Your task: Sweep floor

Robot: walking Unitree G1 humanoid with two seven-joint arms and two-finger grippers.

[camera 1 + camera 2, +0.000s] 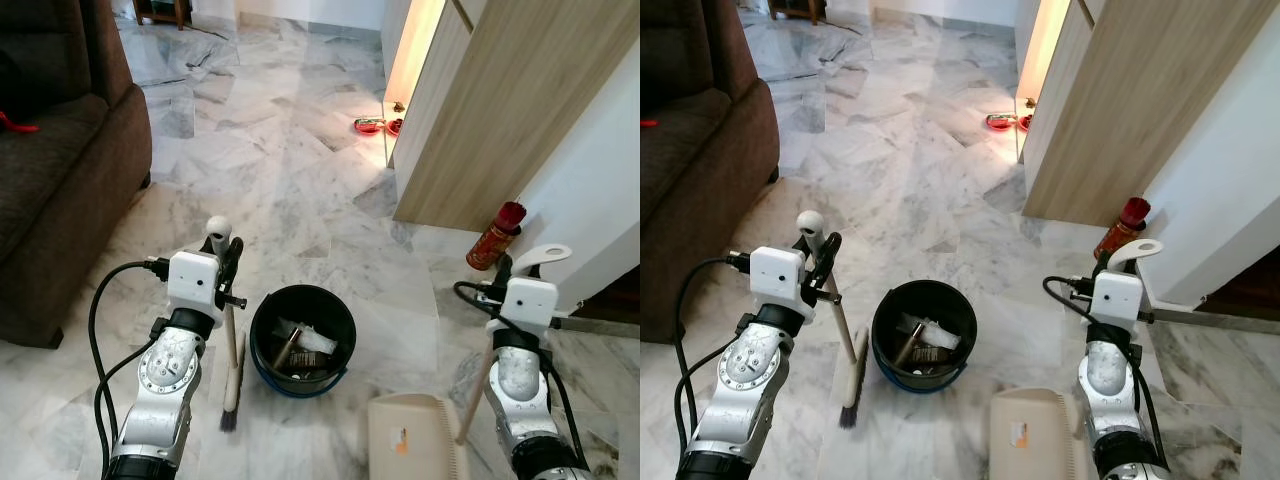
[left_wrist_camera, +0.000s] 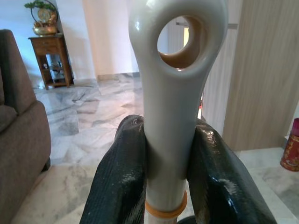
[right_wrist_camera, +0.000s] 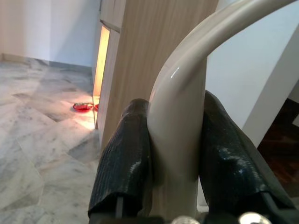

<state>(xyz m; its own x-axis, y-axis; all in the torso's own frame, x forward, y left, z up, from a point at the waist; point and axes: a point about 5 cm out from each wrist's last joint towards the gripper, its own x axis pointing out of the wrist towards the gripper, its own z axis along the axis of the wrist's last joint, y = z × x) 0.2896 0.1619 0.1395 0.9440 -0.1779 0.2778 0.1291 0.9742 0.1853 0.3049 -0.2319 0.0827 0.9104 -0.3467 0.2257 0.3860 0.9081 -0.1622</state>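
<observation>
Right now the left gripper (image 2: 169, 163) is clamped on the grey handle of a broom (image 1: 231, 345), just under the hanging hole at its top; the black fingers (image 2: 122, 177) press it from both sides. The broom stands nearly upright on the marble floor (image 1: 290, 170), its bristle head down just beside the left rim of a black bucket (image 1: 302, 340) with rubbish inside. On the other side, the right gripper (image 3: 177, 154) is closed round the curved cream handle of a dustpan (image 1: 415, 440), whose beige pan sits on the floor just right of the bucket. A brown sofa (image 1: 60, 150) fills the left edge of the room, a wooden cabinet (image 1: 500, 110) stands to the right, and a red spray can (image 1: 495, 235) rests at the wall beside it
</observation>
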